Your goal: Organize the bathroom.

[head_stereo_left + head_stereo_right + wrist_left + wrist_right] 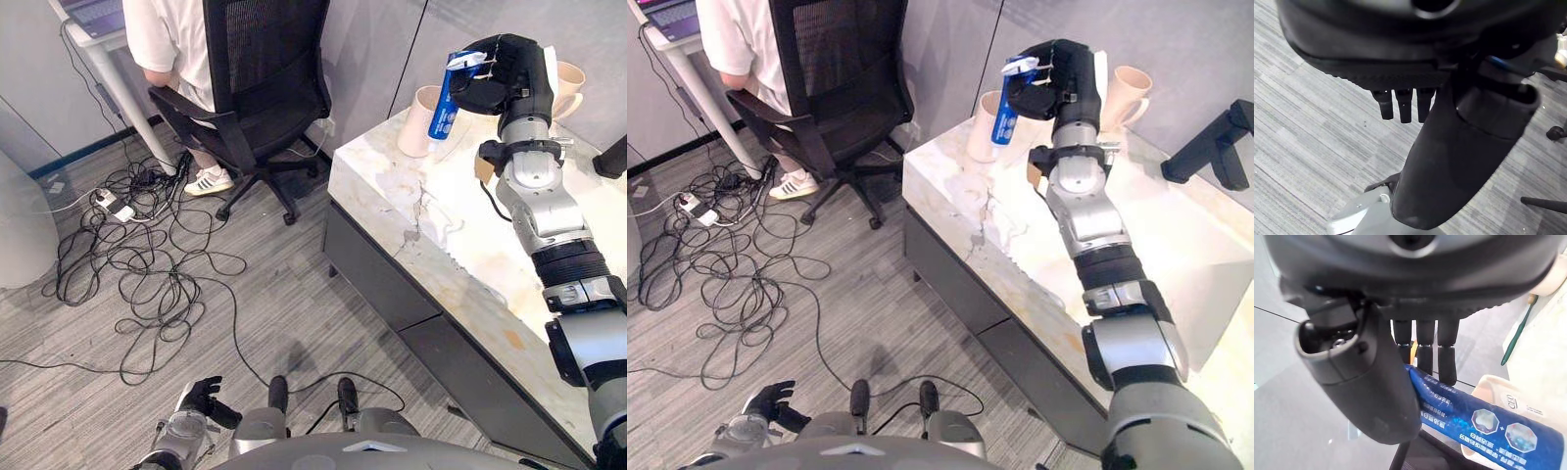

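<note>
The right hand [509, 73] is raised over the far end of the marble-patterned worktop [460, 245], its dark fingers [1426, 355] and thumb curled round a blue toothpaste tube [443, 103]. The tube is soft and glossy, printed with white text and small round pictures, and has a flat white seal at its upper end; it hangs tilted in the hand, its lower end just above or at the rim of a cream ceramic cup [419, 122] standing near the worktop's far left corner. Whether tube and cup touch I cannot tell. A second cream mug [1127, 93] with a looped handle stands further right, behind the hand. In the right wrist view a thin green toothbrush [1517, 333] lies on the pale worktop. The worktop is smooth and veined with beige, above flat grey drawer fronts.

The left hand [204, 397] hangs low at the near left above the grey striped carpet [284, 304], fingers loosely curled round nothing. On the far left a person [171, 44] sits in a black mesh office chair [260, 83], beside a tangle of black cables [147, 264].
</note>
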